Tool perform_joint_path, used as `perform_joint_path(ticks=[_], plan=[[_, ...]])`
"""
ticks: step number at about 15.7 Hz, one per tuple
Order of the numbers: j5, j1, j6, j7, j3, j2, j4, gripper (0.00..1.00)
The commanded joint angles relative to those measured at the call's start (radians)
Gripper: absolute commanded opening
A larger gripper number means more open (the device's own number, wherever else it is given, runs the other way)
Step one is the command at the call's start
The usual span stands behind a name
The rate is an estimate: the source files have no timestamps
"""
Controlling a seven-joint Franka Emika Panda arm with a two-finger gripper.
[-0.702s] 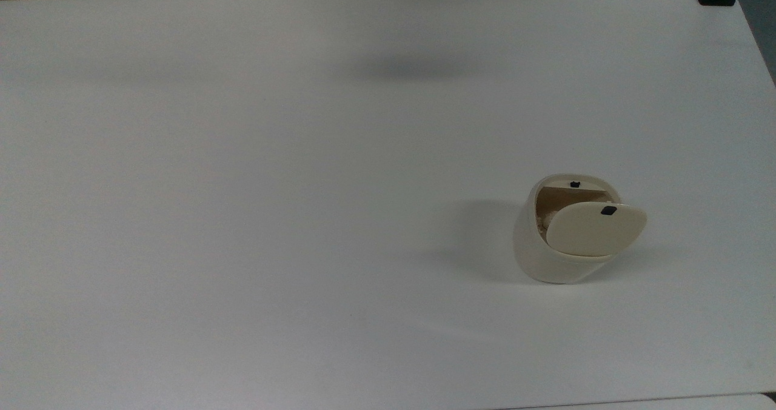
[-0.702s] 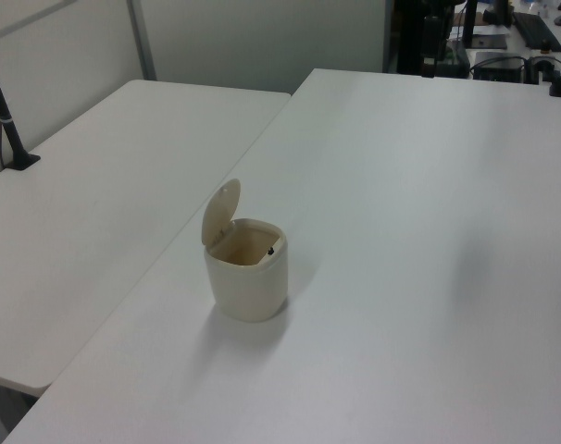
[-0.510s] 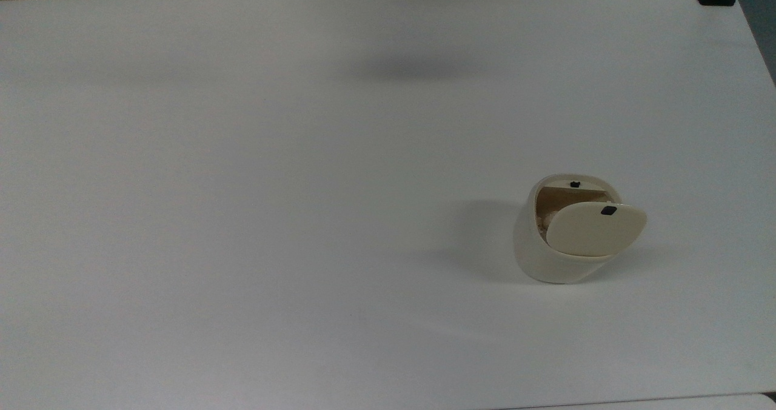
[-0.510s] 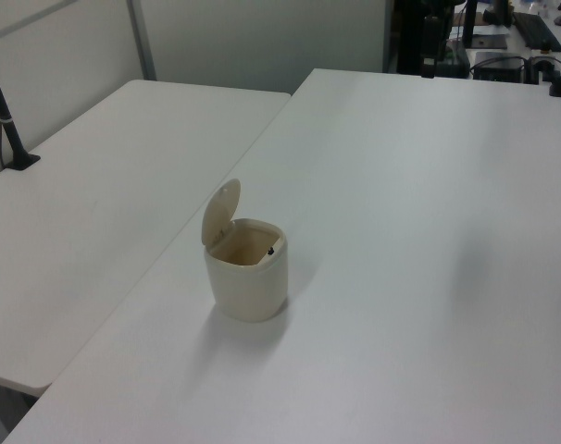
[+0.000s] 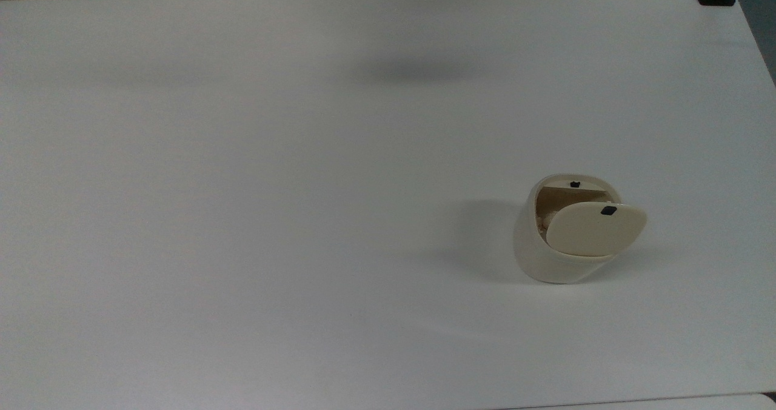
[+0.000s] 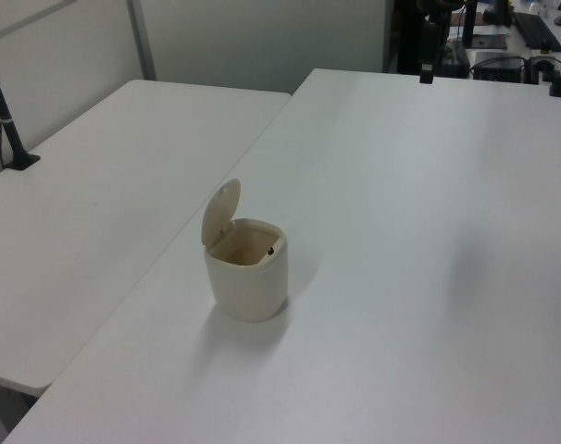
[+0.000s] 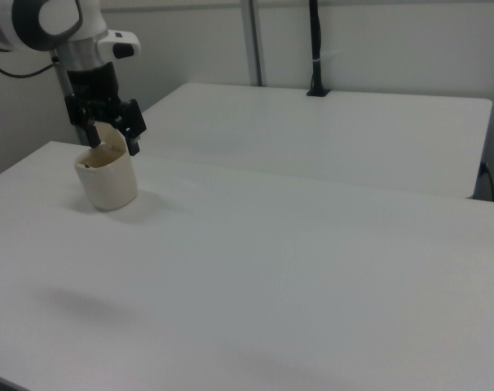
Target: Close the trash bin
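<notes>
You have a trash bin [image 5: 548, 258] that looks like smooth cream plastic with a soft, low sheen; its lid [image 5: 595, 228] has the same finish, and the inside [image 5: 556, 199] reads as matt brown, like card or wood. The table [image 5: 242, 216] under it is a smooth, matt white laminate. Your gripper [image 7: 112, 133] looks like matt black plastic or metal below a glossy white arm [image 7: 47, 18] shell.

No readable text, label, brand or number anywhere.

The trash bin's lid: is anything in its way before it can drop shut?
Nothing visible. The lid stands raised at one edge of the trash bin, and nothing sticks up out of the mouth. The gripper hangs open.
</notes>
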Motion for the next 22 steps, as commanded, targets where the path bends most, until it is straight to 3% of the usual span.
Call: perform_joint_path(ticks=[1, 10, 14, 18, 19, 22], plan=[[-0.014, 0.017, 0.019, -0.015, -0.011, -0.004, -0.009, 1.0], [-0.017, 0.035, 0.03, -0.101, -0.009, 0.038, 0.023, 0.99], [-0.054, 0.091, 0.086, -0.094, -0.009, 0.088, 0.061, 0.62], [-0.043, 0.146, 0.216, 0.023, -0.009, 0.127, 0.076, 0.06], [-0.051, 0.164, 0.256, 0.094, -0.009, 0.146, 0.084, 0.0], [-0.058, 0.221, 0.379, 0.287, -0.011, 0.198, 0.101, 0.0]])
